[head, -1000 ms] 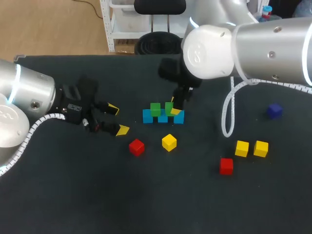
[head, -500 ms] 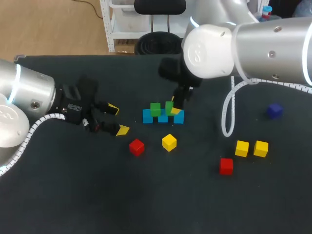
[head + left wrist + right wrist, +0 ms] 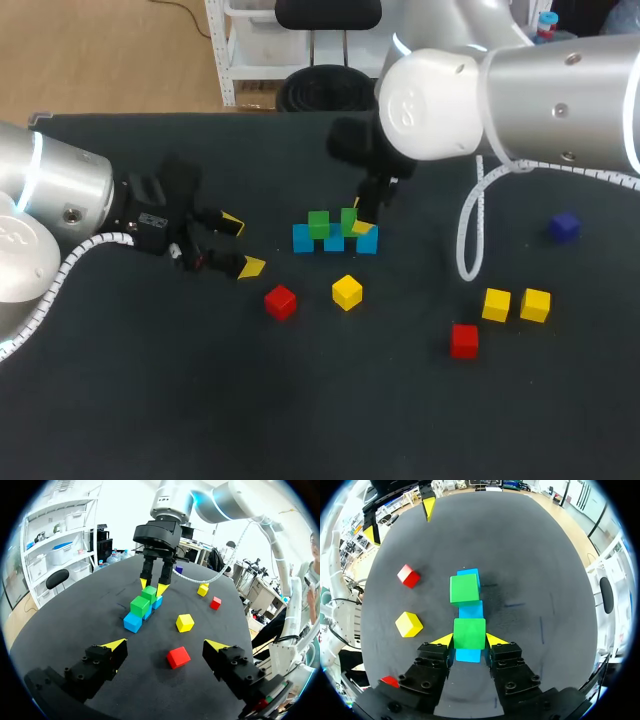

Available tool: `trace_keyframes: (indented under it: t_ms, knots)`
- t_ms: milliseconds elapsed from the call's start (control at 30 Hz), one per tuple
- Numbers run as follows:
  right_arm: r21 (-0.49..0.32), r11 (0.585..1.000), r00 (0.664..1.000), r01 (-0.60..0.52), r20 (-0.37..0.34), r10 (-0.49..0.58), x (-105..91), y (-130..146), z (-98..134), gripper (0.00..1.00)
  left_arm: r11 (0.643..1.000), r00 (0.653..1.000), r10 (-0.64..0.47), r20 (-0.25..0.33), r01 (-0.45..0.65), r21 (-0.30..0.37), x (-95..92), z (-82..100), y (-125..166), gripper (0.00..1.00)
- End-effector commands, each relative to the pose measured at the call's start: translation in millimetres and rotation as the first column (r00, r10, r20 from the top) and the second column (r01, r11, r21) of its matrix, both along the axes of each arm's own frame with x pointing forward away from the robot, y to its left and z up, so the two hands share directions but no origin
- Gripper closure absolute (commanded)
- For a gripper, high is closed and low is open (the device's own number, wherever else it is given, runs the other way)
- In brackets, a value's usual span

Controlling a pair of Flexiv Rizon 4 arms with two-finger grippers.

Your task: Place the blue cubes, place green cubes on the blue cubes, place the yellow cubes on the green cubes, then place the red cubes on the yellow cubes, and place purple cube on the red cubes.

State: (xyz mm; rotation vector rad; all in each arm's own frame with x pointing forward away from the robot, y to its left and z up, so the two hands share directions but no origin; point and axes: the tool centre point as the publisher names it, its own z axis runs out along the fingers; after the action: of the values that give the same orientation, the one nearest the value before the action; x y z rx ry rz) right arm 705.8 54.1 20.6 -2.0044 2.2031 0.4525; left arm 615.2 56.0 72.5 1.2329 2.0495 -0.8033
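The right gripper clasps a bright green cube from both sides, and the cube sits on the near end of a row of three blue cubes. A second green cube sits farther along the row. The left gripper, its fingers spread wide, lies well apart from them.

The right gripper half hides a red cube.
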Motion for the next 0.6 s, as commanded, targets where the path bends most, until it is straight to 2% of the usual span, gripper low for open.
trace_keyframes:
  t_ms: [33, 200, 400, 467, 500, 533, 600]
  knots:
    - [0.0, 1.0, 1.0, 0.002, 0.0, -0.002, -0.2, -0.3, 0.4, 0.51, 1.0, 1.0, 0.001, 0.006, -0.001, -0.006, -0.8, -1.3, 1.0, 0.0]
    - [0.002, 1.0, 1.0, 0.004, 0.001, -0.004, 0.0, 0.0, 0.4, 0.54, 1.0, 1.0, 0.001, 0.006, -0.001, -0.006, -0.8, -1.3, 1.0, 0.0]
    - [0.006, 1.0, 1.0, 0.008, -0.001, -0.008, -0.1, 0.0, 0.4, 0.5, 1.0, 1.0, 0.001, 0.006, -0.001, -0.006, -0.8, -1.3, 1.0, 0.0]
    - [0.007, 1.0, 1.0, 0.01, -0.002, -0.01, -0.2, -0.1, 0.9, 0.16, 1.0, 1.0, 0.001, 0.006, -0.001, -0.006, -0.8, -1.3, 1.0, 0.0]
    - [0.009, 1.0, 1.0, 0.011, -0.002, -0.011, -0.3, -0.2, 1.9, 0.05, 1.0, 1.0, 0.001, 0.006, -0.001, -0.006, -0.8, -1.3, 1.0, 0.0]
    - [0.013, 1.0, 1.0, 0.011, -0.002, -0.011, -0.5, -0.3, 3.0, 0.0, 1.0, 1.0, 0.001, 0.006, -0.001, -0.006, -0.8, -1.3, 1.0, 0.0]
    - [0.015, 1.0, 1.0, 0.011, 0.0, -0.011, -0.8, -0.5, 4.5, 0.0, 1.0, 1.0, 0.001, 0.006, -0.001, -0.006, -0.8, -1.3, 1.0, 0.0]
